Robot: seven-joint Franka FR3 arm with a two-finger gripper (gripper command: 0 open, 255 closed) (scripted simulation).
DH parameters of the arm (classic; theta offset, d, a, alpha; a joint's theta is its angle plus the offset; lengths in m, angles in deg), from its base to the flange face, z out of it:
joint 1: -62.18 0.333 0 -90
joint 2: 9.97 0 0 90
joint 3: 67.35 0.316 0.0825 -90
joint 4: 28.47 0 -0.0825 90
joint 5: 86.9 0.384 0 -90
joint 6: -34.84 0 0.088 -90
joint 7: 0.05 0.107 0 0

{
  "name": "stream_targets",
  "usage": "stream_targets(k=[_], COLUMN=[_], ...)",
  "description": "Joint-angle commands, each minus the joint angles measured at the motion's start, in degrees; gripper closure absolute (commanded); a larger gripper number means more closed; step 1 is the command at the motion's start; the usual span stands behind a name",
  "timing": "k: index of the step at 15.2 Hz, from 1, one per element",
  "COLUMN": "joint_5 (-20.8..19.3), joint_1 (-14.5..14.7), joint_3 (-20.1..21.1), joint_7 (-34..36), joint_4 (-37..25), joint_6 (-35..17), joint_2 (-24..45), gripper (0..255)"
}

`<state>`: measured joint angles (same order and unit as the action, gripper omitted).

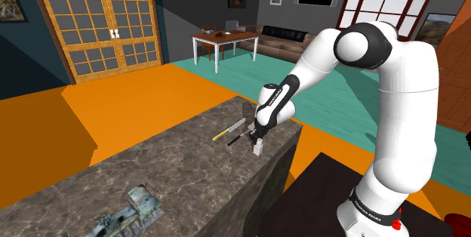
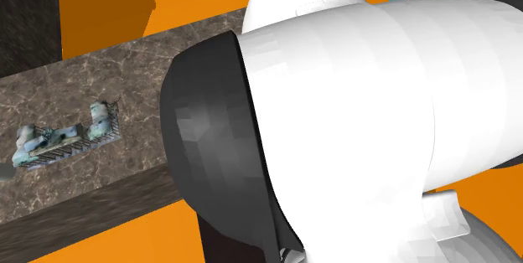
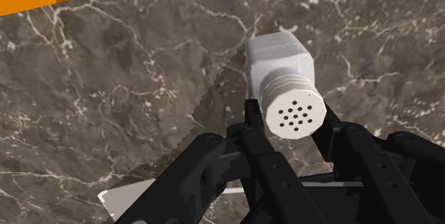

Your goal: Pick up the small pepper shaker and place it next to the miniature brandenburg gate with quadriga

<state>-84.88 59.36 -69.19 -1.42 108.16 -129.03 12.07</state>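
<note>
The small white pepper shaker [image 3: 279, 65] stands on the dark marble counter [image 1: 173, 167], close to its edge on the shoulder view's right. Its perforated round cap faces the wrist camera. My black gripper [image 3: 291, 119] comes down over it, and the two fingers are open, not yet shut on it. In the shoulder view the gripper [image 1: 255, 139] sits just above the shaker [image 1: 258, 149]. The miniature Brandenburg Gate [image 1: 132, 207], grey-green, lies far along the counter toward the shoulder view's lower left. It also appears as the miniature gate [image 2: 63, 136] in the second exterior view.
A knife [image 1: 231, 130] with a yellow handle lies on the counter just beside the shaker. The counter's edge drops off to the orange floor [image 1: 128, 100]. The arm's white link [image 2: 352, 119] blocks much of the second exterior view. A dining table [image 1: 224, 43] stands far back.
</note>
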Motion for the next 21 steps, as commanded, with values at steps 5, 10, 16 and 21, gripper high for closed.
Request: stream_targets(k=[5, 10, 16, 21], joint_5=[0.0, -0.2, -0.7, -1.1], joint_1=[0.0, 0.2, 0.4, 0.6], joint_3=[0.0, -0.2, -0.6, -0.8], joint_7=[0.0, 0.2, 0.5, 0.8], joint_4=[0.0, 0.4, 1.0, 1.0], joint_6=[0.0, 2.0, 6.2, 9.8], joint_2=[0.0, -2.4, -7.1, -10.8], gripper=[255, 255, 255, 255])
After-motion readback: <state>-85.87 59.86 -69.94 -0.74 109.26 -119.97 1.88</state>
